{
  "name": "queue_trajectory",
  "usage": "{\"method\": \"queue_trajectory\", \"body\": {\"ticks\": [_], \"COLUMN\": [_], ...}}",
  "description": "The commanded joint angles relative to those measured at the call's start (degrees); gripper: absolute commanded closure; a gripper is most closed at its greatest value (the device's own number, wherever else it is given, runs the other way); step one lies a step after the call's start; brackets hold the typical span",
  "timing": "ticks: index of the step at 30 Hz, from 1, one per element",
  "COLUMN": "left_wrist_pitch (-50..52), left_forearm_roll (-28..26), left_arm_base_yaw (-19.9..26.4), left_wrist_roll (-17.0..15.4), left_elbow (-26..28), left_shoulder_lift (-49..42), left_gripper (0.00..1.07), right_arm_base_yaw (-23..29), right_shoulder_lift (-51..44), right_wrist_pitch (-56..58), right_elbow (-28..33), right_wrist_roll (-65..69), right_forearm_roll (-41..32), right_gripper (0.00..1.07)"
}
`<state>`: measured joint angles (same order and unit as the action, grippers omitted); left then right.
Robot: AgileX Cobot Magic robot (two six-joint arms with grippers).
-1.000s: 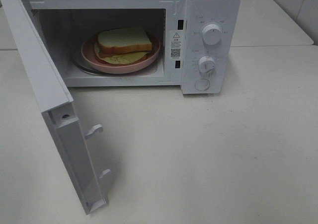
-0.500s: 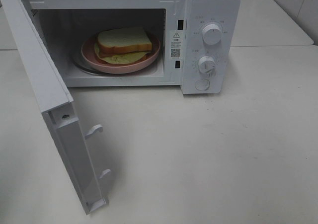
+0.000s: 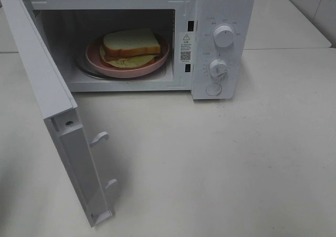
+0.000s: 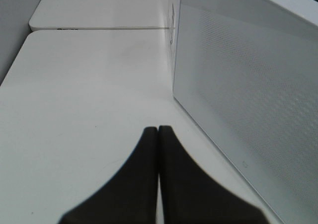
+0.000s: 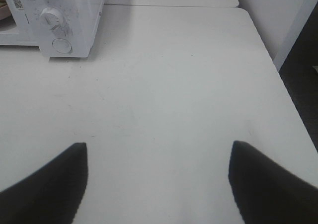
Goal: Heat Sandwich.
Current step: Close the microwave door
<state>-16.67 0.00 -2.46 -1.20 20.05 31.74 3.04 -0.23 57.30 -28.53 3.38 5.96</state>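
sandwich (image 3: 131,47) of orange-brown crusted bread with pale yellow-green filling lies on a round pink plate (image 3: 127,73) inside the cavity of the white box-shaped microwave (image 3: 223,6). the filling pokes out at the near side. the microwave's white door (image 3: 50,90) stands swung wide open, reaching out over the pale white desk (image 3: 236,158) on the left of the high view. on the control panel sit an upper round knob (image 3: 224,36), a lower round knob (image 3: 218,69) and a round button (image 3: 213,89) beneath them. neither arm shows in the high view. the left pincer (image 4: 158,130) has its dark fingers pressed together with nothing between them, low over the desk just beside the door's dotted panel. the right pincer (image 5: 159,144) is spread wide and empty over bare desk, well apart from the microwave's panel end.
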Motion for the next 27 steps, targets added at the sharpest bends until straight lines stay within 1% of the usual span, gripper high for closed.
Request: {"method": "queue_trajectory", "body": {"ticks": [1,2,3,6,8,11,12,15,17,18,20,21,22,25,26,27], "left_wrist_pitch": [10.14,12.66,12.66,20.4,21.89,27.44,27.44,34.84,36.55,40.79,44.52,48.13,48.13,53.11,55.75,55.75], "left_forearm_roll": [-0.52,-0.52,-0.52,-0.52,-0.52,0.0,0.0,0.0,0.0,0.0,0.0,0.0,0.0,2.86,5.79,5.79], "left_arm_base_yaw": [0.06,0.06,0.06,0.06,0.06,0.06,0.06,0.06,0.06,0.06,0.06,0.06,0.06,0.06,0.06,0.06], "left_wrist_roll": [0.11,0.11,0.11,0.11,0.11,0.11,0.11,0.11,0.11,0.06,0.0,-0.11,-0.11,-0.11,-0.4,-0.4], "left_elbow": [-3.27,-4.24,-4.24,-6.76,-6.93,-7.1,-7.1,-7.1,-7.1,-7.1,-7.1,-7.1,-7.1,-7.1,-7.1,-7.1], "left_shoulder_lift": [1.78,2.29,2.29,5.73,6.82,11.75,11.75,17.36,19.08,22.69,25.9,28.93,28.93,33.58,36.04,36.04], "left_gripper": [1.07,1.07,1.07,1.07,1.07,1.07,1.07,1.07,1.07,1.07,1.07,1.07,1.07,1.07,1.07,1.07], "right_arm_base_yaw": [-0.46,-0.46,-0.46,-0.46,-0.46,-0.46,-0.46,-0.46,-0.46,-0.46,-0.46,-0.46,-0.46,-0.46,-0.46,-0.46], "right_shoulder_lift": [-1.6,-1.6,-1.6,-1.6,-1.6,-1.6,-1.6,-1.6,-1.6,-1.6,-1.6,-1.6,-1.6,-1.6,-1.6,-1.6], "right_wrist_pitch": [-0.23,-0.23,-0.23,-0.23,-0.23,-0.23,-0.23,-0.23,-0.23,-0.23,-0.23,-0.23,-0.23,-0.23,-0.23,-0.23], "right_elbow": [0.06,0.06,0.06,0.06,0.06,0.06,0.06,0.06,0.06,0.06,0.06,0.06,0.06,0.06,0.06,0.06], "right_wrist_roll": [0.34,0.34,0.34,0.34,0.34,0.34,0.34,0.34,0.34,0.4,0.4,0.4,0.4,0.4,0.4,0.4], "right_forearm_roll": [0.11,0.11,0.11,0.11,0.11,0.11,0.11,0.11,0.11,0.11,0.11,0.11,0.11,0.11,0.11,0.11], "right_gripper": [0.32,0.32,0.32,0.32,0.32,0.32,0.32,0.32,0.32,0.32,0.32,0.32,0.32,0.32,0.32,0.32]}}
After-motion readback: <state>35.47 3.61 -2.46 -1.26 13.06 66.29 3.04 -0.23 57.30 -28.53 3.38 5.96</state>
